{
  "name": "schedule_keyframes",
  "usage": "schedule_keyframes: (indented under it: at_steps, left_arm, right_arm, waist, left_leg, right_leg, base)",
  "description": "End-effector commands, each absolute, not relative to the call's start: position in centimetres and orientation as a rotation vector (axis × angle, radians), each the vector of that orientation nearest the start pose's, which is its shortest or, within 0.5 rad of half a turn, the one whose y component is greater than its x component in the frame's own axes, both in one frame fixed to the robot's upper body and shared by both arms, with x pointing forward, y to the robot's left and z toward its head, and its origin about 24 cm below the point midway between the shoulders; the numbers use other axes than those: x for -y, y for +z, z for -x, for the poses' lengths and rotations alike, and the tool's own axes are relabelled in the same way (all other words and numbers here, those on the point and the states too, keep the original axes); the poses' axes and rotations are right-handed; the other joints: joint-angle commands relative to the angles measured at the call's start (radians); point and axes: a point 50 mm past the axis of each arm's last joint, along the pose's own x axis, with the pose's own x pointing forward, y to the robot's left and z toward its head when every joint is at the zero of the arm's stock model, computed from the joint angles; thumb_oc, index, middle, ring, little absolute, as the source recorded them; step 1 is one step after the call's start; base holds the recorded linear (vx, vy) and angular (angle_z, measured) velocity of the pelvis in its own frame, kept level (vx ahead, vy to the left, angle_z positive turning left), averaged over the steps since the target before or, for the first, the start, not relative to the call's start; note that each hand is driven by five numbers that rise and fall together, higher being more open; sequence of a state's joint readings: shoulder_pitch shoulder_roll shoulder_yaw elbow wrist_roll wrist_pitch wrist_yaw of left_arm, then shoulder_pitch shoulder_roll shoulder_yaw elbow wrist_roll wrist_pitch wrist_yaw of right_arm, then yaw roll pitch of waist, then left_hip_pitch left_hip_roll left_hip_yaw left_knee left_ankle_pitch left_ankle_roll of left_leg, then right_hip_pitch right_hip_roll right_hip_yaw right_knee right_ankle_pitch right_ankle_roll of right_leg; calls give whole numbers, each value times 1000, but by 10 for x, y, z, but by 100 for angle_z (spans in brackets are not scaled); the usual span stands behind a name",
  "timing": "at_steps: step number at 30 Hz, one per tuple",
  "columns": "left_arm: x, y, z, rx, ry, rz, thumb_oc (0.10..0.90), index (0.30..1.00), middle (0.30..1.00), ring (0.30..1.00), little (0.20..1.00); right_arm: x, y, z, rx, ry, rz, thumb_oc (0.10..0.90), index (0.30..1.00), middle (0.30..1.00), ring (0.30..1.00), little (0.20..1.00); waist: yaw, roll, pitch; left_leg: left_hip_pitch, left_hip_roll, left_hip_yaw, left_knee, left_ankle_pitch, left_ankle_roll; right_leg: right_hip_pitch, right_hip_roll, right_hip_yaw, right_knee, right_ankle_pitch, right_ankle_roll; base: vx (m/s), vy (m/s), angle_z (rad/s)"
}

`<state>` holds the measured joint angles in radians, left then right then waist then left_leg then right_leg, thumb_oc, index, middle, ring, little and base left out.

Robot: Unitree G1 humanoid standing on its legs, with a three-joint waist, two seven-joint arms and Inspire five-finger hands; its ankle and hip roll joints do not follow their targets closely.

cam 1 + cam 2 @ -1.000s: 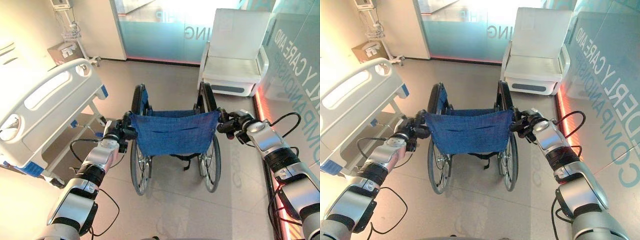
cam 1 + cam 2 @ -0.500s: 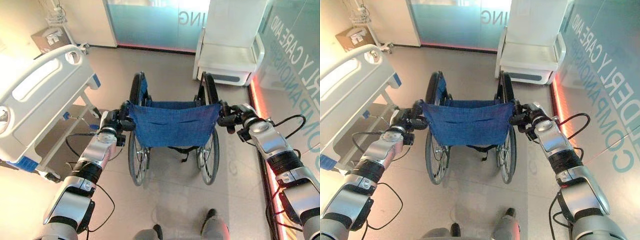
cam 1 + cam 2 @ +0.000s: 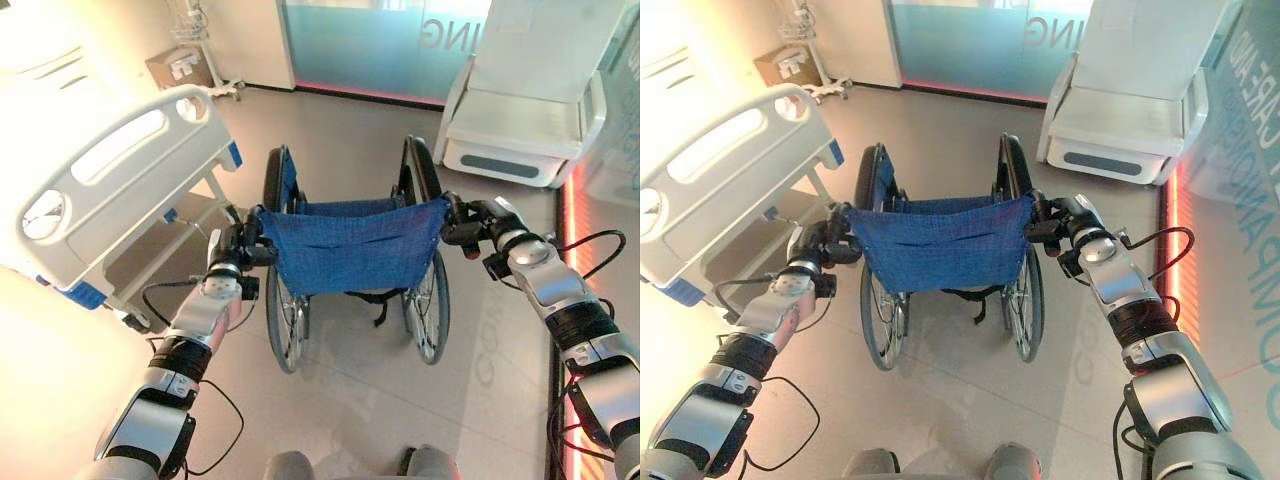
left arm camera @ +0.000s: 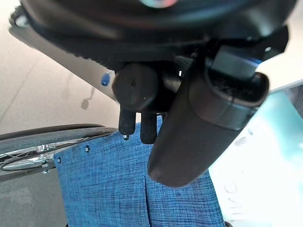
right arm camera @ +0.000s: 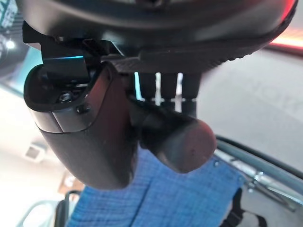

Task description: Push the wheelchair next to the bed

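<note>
Hands clenched on wheelchair point(image 3: 347, 255) push handles: my left hand point(image 3: 238, 252), right hand point(image 3: 478, 222); bed point(image 3: 110, 195) just left.

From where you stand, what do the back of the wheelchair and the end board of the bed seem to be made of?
The wheelchair back looks like woven blue fabric: matte, with a visible weave and stitched seams. The bed's end board looks like moulded plastic: smooth, pale grey, slightly glossy, with rounded cut-outs. The left hand and right hand each grip a push handle.

blue-backed wheelchair point(image 3: 350, 255) upright, just beside white bed point(image 3: 110, 190).
</note>
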<state>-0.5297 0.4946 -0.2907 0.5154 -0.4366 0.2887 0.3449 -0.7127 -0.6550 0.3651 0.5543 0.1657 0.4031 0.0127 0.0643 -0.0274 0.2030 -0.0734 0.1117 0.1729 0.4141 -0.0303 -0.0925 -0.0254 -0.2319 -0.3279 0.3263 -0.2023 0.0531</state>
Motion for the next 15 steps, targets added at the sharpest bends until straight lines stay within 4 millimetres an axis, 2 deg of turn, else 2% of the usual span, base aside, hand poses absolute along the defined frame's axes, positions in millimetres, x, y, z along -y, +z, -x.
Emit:
schedule_keyframes:
  at_steps: [1, 2, 3, 5, 6, 10, 11, 12, 14, 15]
  left_arm:
    - [-226, 54, -331, -261, 177, -359, 400, 300, 300, 300, 300]
    - [-226, 53, -329, -265, 186, -362, 400, 300, 300, 300, 300]
    - [-226, 52, -328, -270, 190, -363, 400, 300, 300, 300, 300]
    - [-234, 45, -319, -294, 229, -372, 400, 300, 300, 300, 300]
    - [-238, 43, -316, -301, 244, -377, 400, 300, 300, 300, 300]
    - [-250, 43, -312, -317, 268, -384, 400, 300, 300, 300, 300]
    - [-260, 47, -314, -327, 281, -386, 400, 300, 300, 300, 300]
    - [-264, 47, -314, -336, 274, -390, 400, 300, 300, 300, 300]
    - [-264, 49, -315, -338, 262, -402, 400, 300, 300, 300, 300]
    - [-264, 50, -316, -342, 253, -411, 400, 300, 300, 300, 300]
  right_arm:
    - [255, 121, -364, -244, -72, 821, 400, 300, 300, 300, 300]
    - [250, 115, -363, -272, -64, 806, 400, 300, 300, 300, 300]
    - [249, 113, -363, -278, -59, 805, 400, 300, 300, 300, 300]
    - [246, 106, -361, -306, -19, 805, 400, 300, 300, 300, 300]
    - [245, 104, -360, -317, -5, 810, 400, 300, 300, 300, 300]
    - [247, 99, -357, -343, 30, 829, 400, 300, 300, 300, 300]
    - [247, 93, -355, -361, 42, 817, 400, 300, 300, 300, 300]
    - [243, 87, -354, -376, 54, 810, 400, 300, 300, 300, 300]
    - [243, 84, -353, -384, 51, 808, 400, 300, 300, 300, 300]
    - [244, 80, -351, -394, 48, 800, 400, 300, 300, 300, 300]
  waist:
    - [18, 8, 43]
    - [48, 24, 55]
    - [56, 28, 57]
    - [89, 51, 52]
    - [96, 52, 52]
    - [88, 51, 38]
    - [87, 41, 24]
    - [95, 29, 9]
    - [93, 20, -6]
    - [92, 15, -18]
  left_leg:
    - [17, -83, 69, -47, -29, 21]
    - [-96, -80, 51, -156, 79, 0]
    - [-110, -77, 45, -194, 106, -6]
    - [-162, -40, 3, -357, 216, -19]
    - [-159, -32, 1, -386, 228, -17]
    - [-131, -20, 50, -353, 209, -12]
    - [-118, -39, 71, -278, 131, 19]
    - [-136, -62, 63, -200, 85, 38]
    - [-109, -71, 90, -188, 36, 70]
    - [-74, -87, 103, -209, 17, 92]
  right_leg:
    - [105, 124, -53, -167, 111, -3]
    - [162, 166, -23, -192, 93, -11]
    - [171, 172, -17, -194, 89, -12]
    - [211, 200, 12, -197, 69, -13]
    - [221, 202, 21, -188, 56, -14]
    - [239, 191, 10, -123, -14, -18]
    - [250, 174, 1, -60, -69, -17]
    - [263, 164, 3, -31, -78, -7]
    - [258, 140, -8, 34, -69, 17]
    - [251, 116, -20, 112, -46, 48]
  base:
    - [565, -78, -10]
    - [469, -36, -8]
    - [560, 12, -18]
    - [625, 133, -48]
    - [531, 136, -56]
    - [452, 163, -88]
    - [614, 262, -68]
    - [642, 283, -49]
    - [441, 234, -22]
    - [460, 264, -24]
